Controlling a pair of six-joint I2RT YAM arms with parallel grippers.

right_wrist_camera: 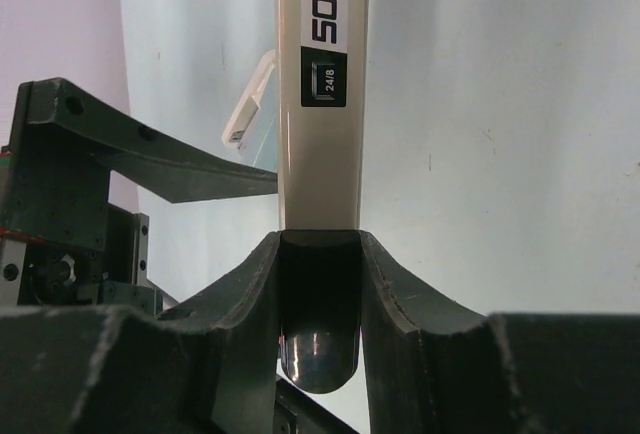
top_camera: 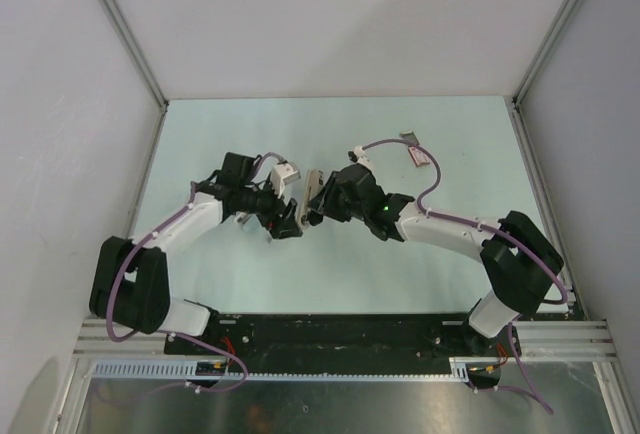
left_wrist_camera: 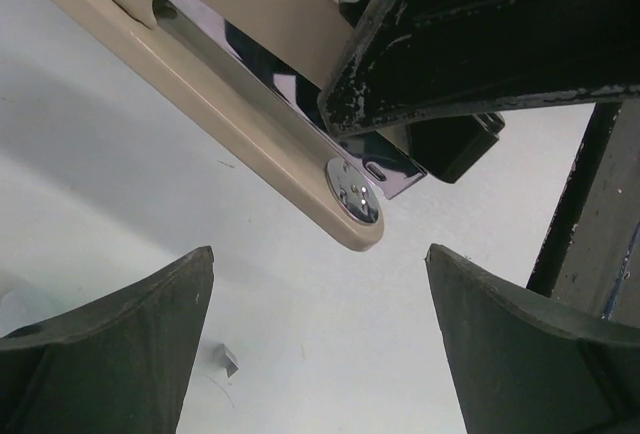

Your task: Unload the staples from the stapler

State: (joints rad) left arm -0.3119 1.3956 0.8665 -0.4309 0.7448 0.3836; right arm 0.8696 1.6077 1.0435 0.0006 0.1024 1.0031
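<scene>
Both arms start from the near edge of the counter (top_camera: 250, 124) and bend toward each other, so the two grippers meet around the middle of it, a little nearer to the left edge than to the right.

The right gripper (right_wrist_camera: 320, 244) is closed on the stapler (right_wrist_camera: 322, 154). Its two dark fingers press the beige body from both sides near the rounded dark end. The stapler points away from this gripper and is lifted above the counter. The label on its upper face reads "50" and "24/8".

The left gripper (left_wrist_camera: 320, 254) is just beside the same end of the stapler. Its fingers (left_wrist_camera: 120, 344) are spread wide and hold nothing. In the left wrist view the beige base of the stapler passes above them without touching, and its round shiny metal plate (left_wrist_camera: 355, 194) is visible near the tip.

Of the staples (left_wrist_camera: 228, 359) I can see only one tiny grey bit. It lies on the counter below the left gripper, close to its left finger. I cannot tell whether more are inside the stapler, because the magazine is hidden.

Farther away, toward the far right corner, a small pink-and-white box (top_camera: 418, 154) lies flat on the counter, well apart from the grippers.
</scene>
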